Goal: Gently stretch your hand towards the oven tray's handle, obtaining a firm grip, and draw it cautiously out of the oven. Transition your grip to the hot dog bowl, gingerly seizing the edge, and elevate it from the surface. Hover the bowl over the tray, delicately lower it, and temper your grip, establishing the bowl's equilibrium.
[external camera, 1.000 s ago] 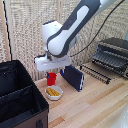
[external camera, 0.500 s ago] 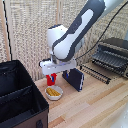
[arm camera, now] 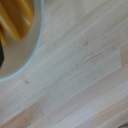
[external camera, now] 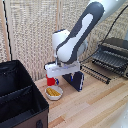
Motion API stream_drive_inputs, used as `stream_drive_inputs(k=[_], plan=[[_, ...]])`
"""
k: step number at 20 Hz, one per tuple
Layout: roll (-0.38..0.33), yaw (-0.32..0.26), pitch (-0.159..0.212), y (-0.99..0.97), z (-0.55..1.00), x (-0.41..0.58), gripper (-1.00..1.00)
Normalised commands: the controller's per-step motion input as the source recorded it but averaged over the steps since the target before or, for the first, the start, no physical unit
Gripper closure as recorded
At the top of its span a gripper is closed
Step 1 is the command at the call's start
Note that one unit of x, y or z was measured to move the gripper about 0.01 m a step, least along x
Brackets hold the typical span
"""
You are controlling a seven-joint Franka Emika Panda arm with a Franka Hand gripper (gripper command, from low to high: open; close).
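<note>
The hot dog bowl (external camera: 54, 93), small and white with yellow-orange pieces, sits on the wooden table just to the right of the black bin. My hand (external camera: 60, 77) hangs just above it and slightly toward the exterior view's right; its fingers are too blurred to read. In the wrist view, part of the hot dog bowl (arm camera: 15, 45) fills one corner, with bare wood beside it and no fingers clearly showing. The oven (external camera: 116, 50) stands at the exterior view's right. The oven tray (external camera: 106, 61), a dark wire rack, sticks out of its front.
A big black bin (external camera: 20, 97) fills the exterior view's lower left. A red cup (external camera: 49, 80) stands right behind the bowl. A dark blue slab (external camera: 77, 81) leans beside it. Dark bars (external camera: 96, 73) lie on the table before the oven.
My arm has moved a little toward the exterior view's right, carrying the hand slightly lower. The bowl has stayed in place.
</note>
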Motion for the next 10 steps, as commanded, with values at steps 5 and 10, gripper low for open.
stream_drive_inputs(k=[5, 10], plan=[[0.101, 0.002, -0.053, 0.06, -0.32, 0.000, -1.00], [0.059, 0.000, -0.034, 0.04, -0.14, -0.015, -1.00]])
